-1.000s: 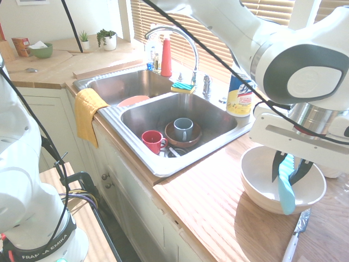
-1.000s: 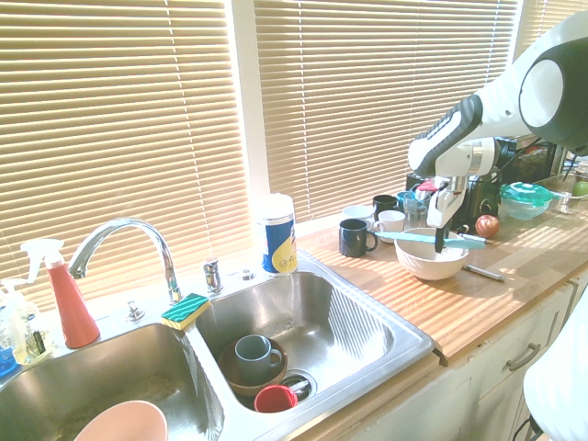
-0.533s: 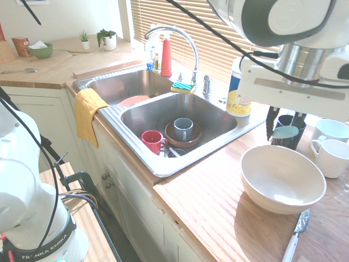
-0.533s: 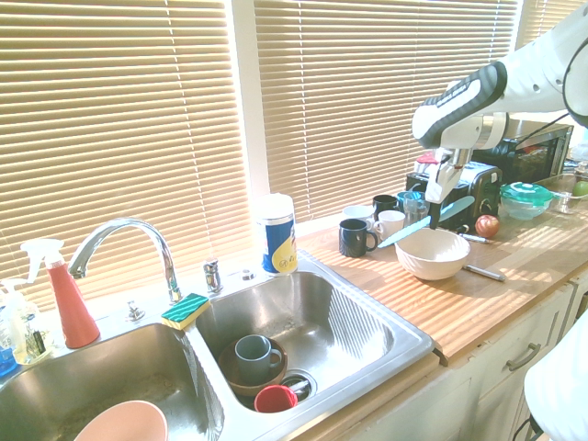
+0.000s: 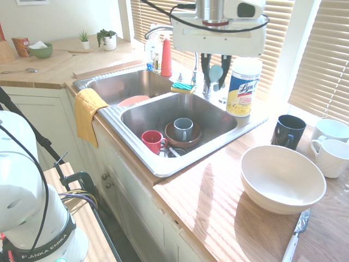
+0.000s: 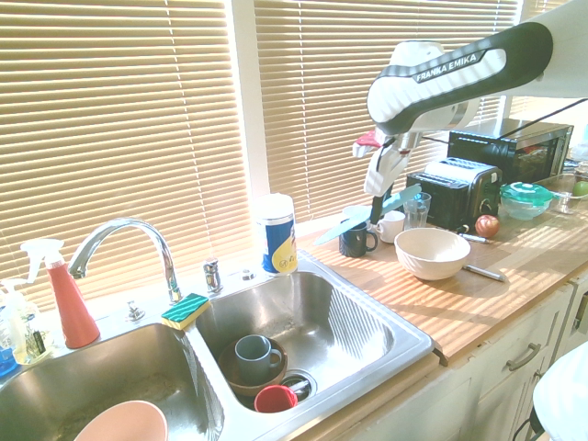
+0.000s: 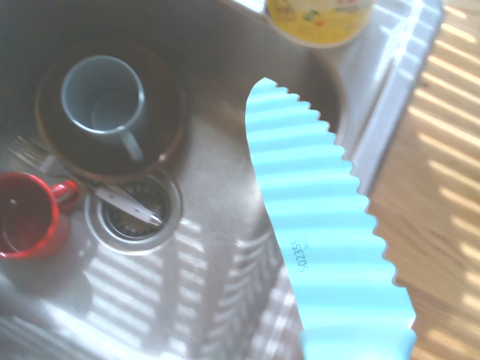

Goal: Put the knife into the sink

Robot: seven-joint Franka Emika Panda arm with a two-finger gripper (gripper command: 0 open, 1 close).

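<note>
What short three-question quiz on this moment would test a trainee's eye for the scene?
1. True or false: the hand is shut on the knife.
2. What stands inside the brown bowl in the sink? A) a grey mug B) a red mug C) a sponge
3. Fill in: the yellow cloth hangs over the sink's ____ edge, seen in the first outside view.

Key:
1. True; the knife hangs in the air, not yet in the sink.
2. A, the grey mug; the red mug sits beside the bowl.
3. Front.
</note>
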